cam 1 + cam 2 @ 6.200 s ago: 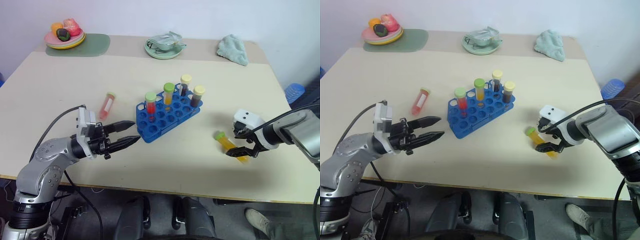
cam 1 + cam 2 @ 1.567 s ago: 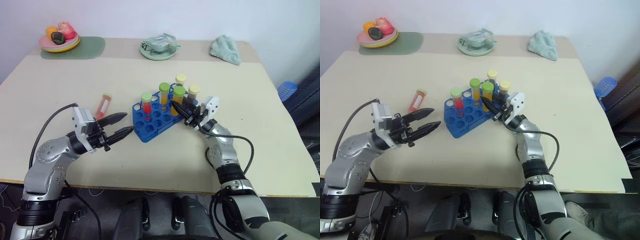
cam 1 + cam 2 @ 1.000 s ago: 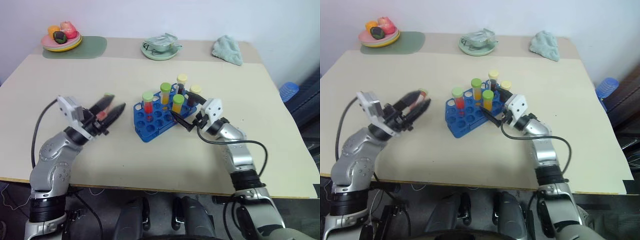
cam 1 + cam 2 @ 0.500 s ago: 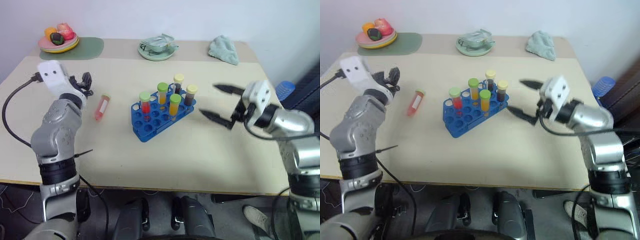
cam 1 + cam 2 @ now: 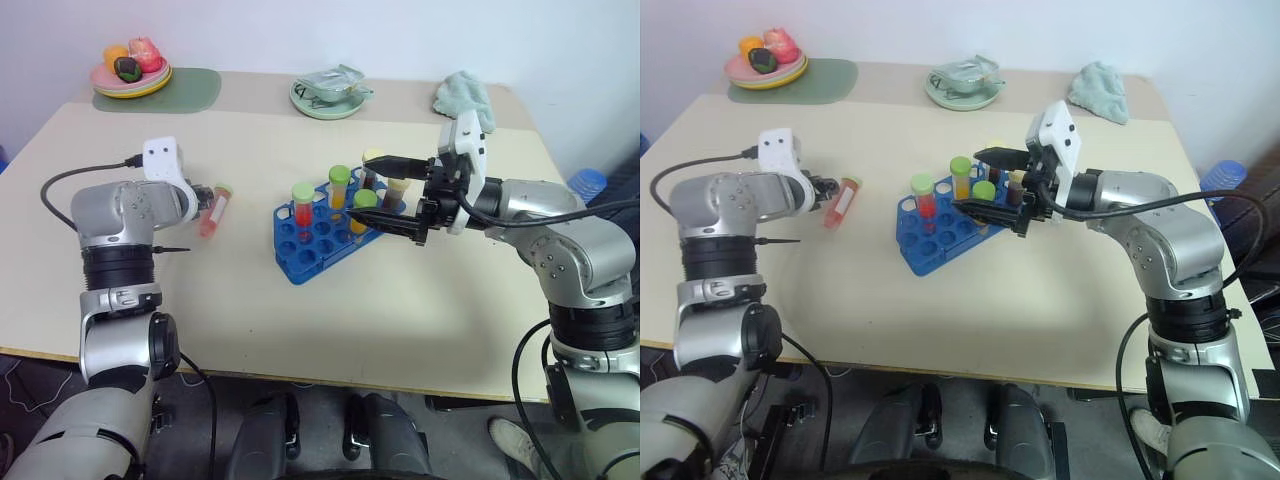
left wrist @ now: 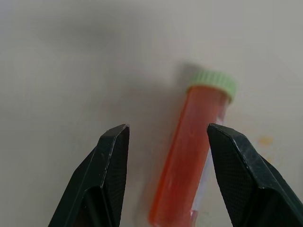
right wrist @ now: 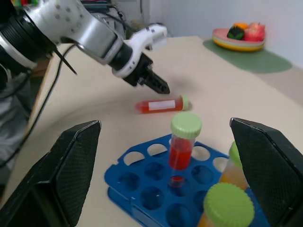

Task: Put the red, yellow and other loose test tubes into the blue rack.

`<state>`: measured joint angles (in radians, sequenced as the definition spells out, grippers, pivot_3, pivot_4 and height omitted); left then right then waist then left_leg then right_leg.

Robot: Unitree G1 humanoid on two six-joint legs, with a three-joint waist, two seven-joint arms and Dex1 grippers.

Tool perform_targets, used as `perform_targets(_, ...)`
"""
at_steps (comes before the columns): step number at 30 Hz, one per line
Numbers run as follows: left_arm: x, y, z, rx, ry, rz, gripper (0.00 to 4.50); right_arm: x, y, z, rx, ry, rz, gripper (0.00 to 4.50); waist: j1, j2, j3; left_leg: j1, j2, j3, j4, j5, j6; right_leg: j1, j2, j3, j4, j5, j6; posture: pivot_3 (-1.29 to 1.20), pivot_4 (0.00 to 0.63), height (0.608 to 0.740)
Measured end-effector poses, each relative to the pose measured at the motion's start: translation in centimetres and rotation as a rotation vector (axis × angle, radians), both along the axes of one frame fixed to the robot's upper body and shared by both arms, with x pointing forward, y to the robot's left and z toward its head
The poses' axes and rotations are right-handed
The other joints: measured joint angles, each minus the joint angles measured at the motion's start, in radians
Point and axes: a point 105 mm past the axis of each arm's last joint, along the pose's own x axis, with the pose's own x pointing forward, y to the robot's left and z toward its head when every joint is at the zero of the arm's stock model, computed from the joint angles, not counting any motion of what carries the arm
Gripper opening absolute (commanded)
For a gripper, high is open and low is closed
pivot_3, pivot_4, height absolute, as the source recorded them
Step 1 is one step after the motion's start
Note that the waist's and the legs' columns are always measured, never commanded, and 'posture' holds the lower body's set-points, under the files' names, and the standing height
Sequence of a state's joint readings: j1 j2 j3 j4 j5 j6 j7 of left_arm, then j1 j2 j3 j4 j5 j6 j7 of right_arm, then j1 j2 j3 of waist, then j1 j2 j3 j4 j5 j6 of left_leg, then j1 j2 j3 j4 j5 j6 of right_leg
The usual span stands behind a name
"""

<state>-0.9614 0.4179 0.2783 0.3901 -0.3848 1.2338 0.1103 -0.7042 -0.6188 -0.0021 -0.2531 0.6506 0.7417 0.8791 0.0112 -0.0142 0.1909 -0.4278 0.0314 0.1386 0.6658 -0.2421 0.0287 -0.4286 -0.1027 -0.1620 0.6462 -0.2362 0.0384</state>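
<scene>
A: Where's the loose red tube [image 5: 214, 210] at this point?

B: Lying flat on the desk [image 5: 300, 300], left of the blue rack [image 5: 335, 232], green cap pointing away from the robot. It hasn't shifted from where it lay six seconds back.

A: And the left pincer [image 6: 163, 142]?

B: Half a second ago that arm was raised with its wrist up near the desk's left edge. Now it has dropped down and forward, so the fingertips sit just beside the red tube. From the wrist camera the two black fingers [image 6: 111, 161] stand apart with the tube lying between them, nearer one finger, and not clamped. So it is released, holding nothing.

A: What about the yellow tube?

B: Six seconds ago it lay on the desk at the right, under the right pincer [image 5: 395, 195]. Now it stands in the rack, green cap up, the fifth tube [image 5: 364, 208] there alongside four others.

A: The right pincer, then?

B: Spread wide and empty. It has lifted away from the rack and hangs above its right end, fingers pointing toward the robot's left.
</scene>
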Motion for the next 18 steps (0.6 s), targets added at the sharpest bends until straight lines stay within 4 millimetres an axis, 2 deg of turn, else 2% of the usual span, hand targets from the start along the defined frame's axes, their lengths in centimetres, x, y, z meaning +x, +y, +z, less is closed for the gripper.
perform_targets(13,2.1,-1.2,-1.3,-0.044,0.098,-0.005,2.64,0.2,1.2,0.1,0.009,-0.054,0.008,4.46,-0.002,-0.001,0.0,0.0,0.0,0.0,0.0,0.0,0.0,0.0,0.0,0.0,0.0,0.0,0.0,0.0,0.15,0.74)
perform_targets(18,2.4,-1.2,-0.7,-0.093,0.146,-0.014,2.64,0.2,1.3,0.2,0.015,-0.058,0.006,4.46,-0.005,-0.001,0.001,0.0,0.0,0.001,0.0,0.0,0.0,-0.001,0.0,0.0,0.0,0.0,0.0,0.0,0.15,0.74)
